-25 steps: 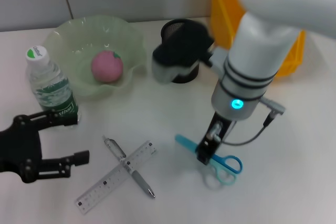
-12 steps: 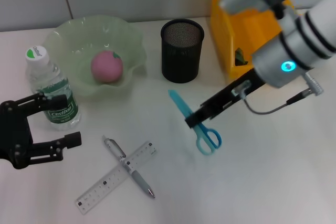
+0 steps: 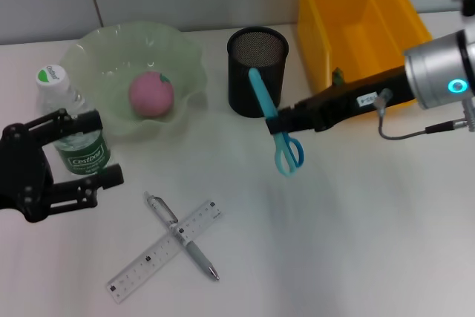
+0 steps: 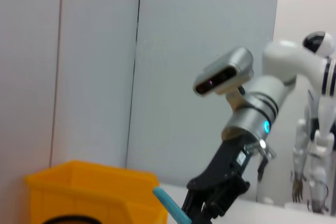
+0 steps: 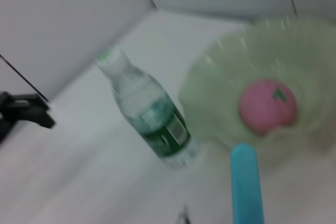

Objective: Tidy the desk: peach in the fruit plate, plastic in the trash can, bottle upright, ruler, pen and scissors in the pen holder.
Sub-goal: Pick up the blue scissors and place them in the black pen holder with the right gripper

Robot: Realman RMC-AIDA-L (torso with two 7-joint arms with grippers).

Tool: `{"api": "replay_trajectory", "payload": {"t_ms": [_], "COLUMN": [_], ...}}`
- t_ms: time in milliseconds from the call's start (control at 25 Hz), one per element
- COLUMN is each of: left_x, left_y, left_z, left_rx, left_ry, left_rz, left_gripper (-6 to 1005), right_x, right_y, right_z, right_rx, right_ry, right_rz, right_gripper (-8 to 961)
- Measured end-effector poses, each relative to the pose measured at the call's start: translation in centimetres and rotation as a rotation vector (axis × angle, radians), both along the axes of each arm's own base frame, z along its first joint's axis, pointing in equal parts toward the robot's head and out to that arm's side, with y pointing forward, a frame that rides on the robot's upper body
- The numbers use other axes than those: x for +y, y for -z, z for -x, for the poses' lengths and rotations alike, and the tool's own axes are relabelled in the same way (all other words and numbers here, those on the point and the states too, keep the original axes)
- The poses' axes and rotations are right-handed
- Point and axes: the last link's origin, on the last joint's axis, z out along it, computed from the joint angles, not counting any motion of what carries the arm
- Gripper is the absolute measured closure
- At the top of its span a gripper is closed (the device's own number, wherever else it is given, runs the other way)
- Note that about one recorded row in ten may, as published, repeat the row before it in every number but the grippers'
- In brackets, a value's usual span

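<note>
Head view: right claw (image 3: 283,122) pinching light-blue plastic-handled scissors (image 3: 276,128) at 6 o'clock of black mesh pen holder (image 3: 257,70); lift blade clear over rim, then lower.

Black claws (image 3: 48,165), silver arm w/ cyan LED (image 3: 454,85)

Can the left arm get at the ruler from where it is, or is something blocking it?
Probably yes. The left gripper, open, sits beside the bottle; the ruler lies near with bare table between, though the pen crosses it.
</note>
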Motion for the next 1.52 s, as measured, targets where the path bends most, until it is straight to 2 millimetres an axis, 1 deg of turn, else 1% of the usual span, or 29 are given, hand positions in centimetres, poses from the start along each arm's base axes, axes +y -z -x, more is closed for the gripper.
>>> {"api": "replay_trajectory", "payload": {"t_ms": [280, 600, 800, 920, 1240, 1400, 1520], "left_x": [0.2, 0.5, 0.7, 0.6, 0.5, 0.6, 0.8], "left_y": [0.1, 1.0, 1.4, 1.4, 1.5, 1.6, 1.6], "left_z": [-0.8, -1.1, -0.9, -0.8, -0.6, -0.6, -0.7], "left_rx": [-0.125, -0.171, -0.178, -0.181, -0.192, -0.195, -0.196], "left_ry": [-0.023, -0.039, -0.059, -0.071, -0.083, -0.088, -0.095], "left_rz": [-0.014, 0.002, 0.000, -0.002, -0.004, -0.002, 0.001], "left_gripper": [138, 138, 138, 138, 138, 138, 139], "right_x": [-0.5, -0.2, 0.0, 0.0, 0.4, 0.2, 0.2], "right_y": [-1.8, -3.4, -4.8, -5.1, -5.0, -5.2, -5.2], "right_z": [-1.0, -0.4, -0.2, -0.4, -0.6, -1.0, -1.3], "right_rx": [0.098, 0.133, 0.263, 0.323, 0.313, 0.351, 0.341], "right_ry": [-0.122, -0.318, -0.420, -0.449, -0.501, -0.566, -0.620], "right_rz": [-0.103, -0.229, -0.381, -0.443, -0.522, -0.628, -0.705], "right_gripper": [728, 729, 729, 729, 729, 728, 728]}}
